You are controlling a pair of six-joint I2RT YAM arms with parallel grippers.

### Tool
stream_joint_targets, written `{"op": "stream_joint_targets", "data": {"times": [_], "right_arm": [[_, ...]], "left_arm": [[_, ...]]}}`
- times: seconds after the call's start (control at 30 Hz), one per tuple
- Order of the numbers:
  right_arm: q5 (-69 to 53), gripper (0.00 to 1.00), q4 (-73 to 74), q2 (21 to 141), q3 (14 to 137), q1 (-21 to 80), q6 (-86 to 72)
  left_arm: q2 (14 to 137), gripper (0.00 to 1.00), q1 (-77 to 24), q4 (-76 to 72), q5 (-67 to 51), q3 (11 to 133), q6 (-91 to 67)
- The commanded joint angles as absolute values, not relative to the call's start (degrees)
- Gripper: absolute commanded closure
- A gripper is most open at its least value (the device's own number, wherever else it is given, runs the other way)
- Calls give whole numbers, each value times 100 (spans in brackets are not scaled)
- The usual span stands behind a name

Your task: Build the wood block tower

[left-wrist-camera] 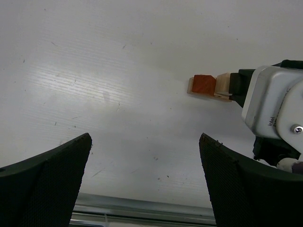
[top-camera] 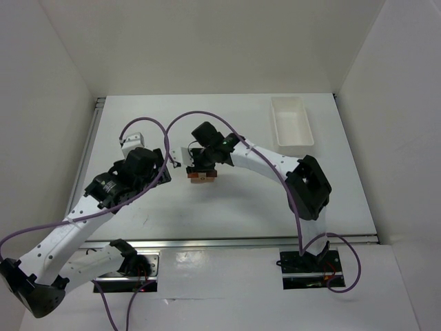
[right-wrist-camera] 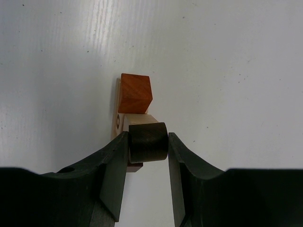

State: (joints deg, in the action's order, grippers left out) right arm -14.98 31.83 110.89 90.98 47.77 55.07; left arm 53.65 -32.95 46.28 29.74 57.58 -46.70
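Observation:
The wood block tower [top-camera: 201, 177] is a small cluster on the white table, mid-field. In the right wrist view it shows an orange-tan block [right-wrist-camera: 135, 93], a pale beige block [right-wrist-camera: 140, 119] and a thin pale piece lying beside them. My right gripper [right-wrist-camera: 147, 139] is shut on a dark brown block [right-wrist-camera: 148, 147], held right against the pale block, with a reddish-brown block [right-wrist-camera: 135, 167] under it. My left gripper [left-wrist-camera: 144, 142] is open and empty, high over bare table to the left of the cluster [left-wrist-camera: 204, 85]. It also shows in the top view [top-camera: 167, 165].
A white rectangular tray [top-camera: 291, 122] stands at the back right. White walls enclose the table on three sides. A metal rail [left-wrist-camera: 142, 208] runs along the table's near edge. The right arm's wrist [left-wrist-camera: 274, 109] fills the right side of the left wrist view.

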Motion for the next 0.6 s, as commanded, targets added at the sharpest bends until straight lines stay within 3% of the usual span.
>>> {"op": "stream_joint_targets", "data": {"times": [0.0,0.57], "right_arm": [[-1512,100,3199,11153,9439,4834,5440],[-1230,97,3463,11215,9475,4939,5695]], "left_arm": [[5282,0,-3322,4535,2971,5722,-4667],[5229,0,-3322,4526,2971,5616,-4720]]}}
